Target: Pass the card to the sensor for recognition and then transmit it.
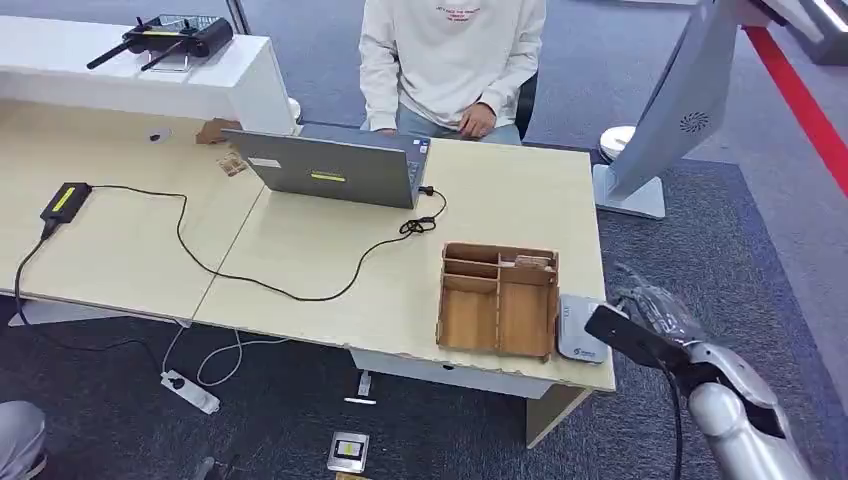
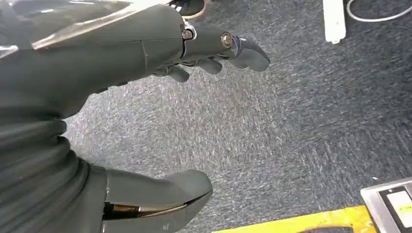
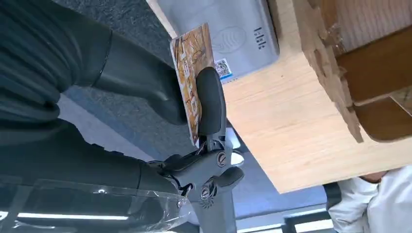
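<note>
Right hand (image 3: pixel 194 121) pinches the card (image 3: pixel 190 73) between thumb and finger, just beside the grey sensor (image 1: pixel 581 330) at the table (image 1: pixel 330 250) corner. Wooden box (image 1: pixel 498 300) stands just beside the sensor; one back compartment holds cards, the others look bare. Left hand (image 2: pixel 194 48) hangs over carpet, fingers apart, holding nothing.
</note>
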Controlling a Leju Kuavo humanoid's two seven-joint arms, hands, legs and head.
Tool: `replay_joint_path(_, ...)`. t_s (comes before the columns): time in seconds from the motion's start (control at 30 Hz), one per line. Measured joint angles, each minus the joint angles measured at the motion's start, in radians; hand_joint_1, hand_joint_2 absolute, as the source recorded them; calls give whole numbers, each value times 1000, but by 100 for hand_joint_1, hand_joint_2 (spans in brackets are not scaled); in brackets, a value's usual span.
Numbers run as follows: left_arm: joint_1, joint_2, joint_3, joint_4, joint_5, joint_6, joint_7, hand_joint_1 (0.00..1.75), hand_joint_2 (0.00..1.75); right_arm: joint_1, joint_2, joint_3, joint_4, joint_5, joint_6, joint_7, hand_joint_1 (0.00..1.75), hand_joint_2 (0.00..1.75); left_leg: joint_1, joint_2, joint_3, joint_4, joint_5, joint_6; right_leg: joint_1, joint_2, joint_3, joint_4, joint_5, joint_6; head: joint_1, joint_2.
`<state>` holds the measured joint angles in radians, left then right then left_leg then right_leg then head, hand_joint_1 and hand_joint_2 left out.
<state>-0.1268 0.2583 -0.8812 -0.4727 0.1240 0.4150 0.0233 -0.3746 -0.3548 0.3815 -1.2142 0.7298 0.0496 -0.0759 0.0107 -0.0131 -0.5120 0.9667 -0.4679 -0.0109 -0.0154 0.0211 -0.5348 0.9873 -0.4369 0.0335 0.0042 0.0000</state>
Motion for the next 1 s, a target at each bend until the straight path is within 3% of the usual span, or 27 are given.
replay_joint_path(0.57, 3, -6, 7, -10, -16, 13, 2, 0, 175, 2, -3, 0, 18, 2, 15, 0, 175, 175, 0, 0, 0, 0, 0, 0, 0, 0, 0, 0, 0, 0, 0, 0)
replay_joint_path(1.0, 23, -6, 49, -54, -91, 26, 50, 0, 175, -15, 5, 3, 39, 25, 36, 1, 175, 175, 0, 0, -1, 0, 0, 0, 0, 0, 0, 0, 0, 0, 0, 0)
